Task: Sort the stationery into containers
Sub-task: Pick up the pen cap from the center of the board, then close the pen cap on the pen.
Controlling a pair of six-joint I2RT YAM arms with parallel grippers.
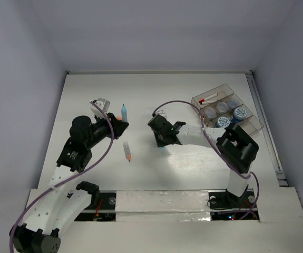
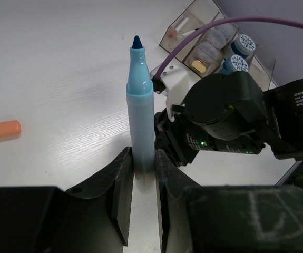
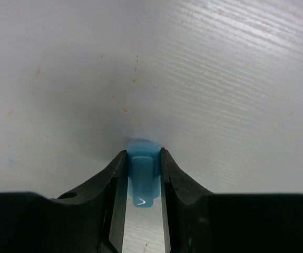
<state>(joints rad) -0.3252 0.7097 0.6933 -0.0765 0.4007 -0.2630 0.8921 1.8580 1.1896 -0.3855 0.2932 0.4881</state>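
Two arms seem to be working on one pen at once. From above, the left gripper (image 1: 120,122) holds a light-blue marker (image 1: 124,112) left of the middle of the table (image 1: 88,100). The right gripper (image 1: 163,141) is tipped down near the centre, and an orange marker (image 1: 127,151) lies loose between the arms. The clear tray (image 1: 226,90) sits at the far right, with a red marker (image 1: 209,99) and round jars (image 1: 240,112) in its compartments. From the left wrist, the fingers are clamped on the lower barrel of the light-blue marker, whose dark tip is bare, with no cap on. A small orange cap (image 2: 5,129) lies well off to the left. From the right wrist, the fingers sit tight on either side of a light-blue cap (image 3: 142,179); I take that as a grip, though I cannot tell whether the cap is on the table or just above it. My guess is that the step in hand is recapping the marker before it goes in the tray. Next the cap needs lifting, lining up square with the tip, then a straight push, because a tilted cap would likely slip off.
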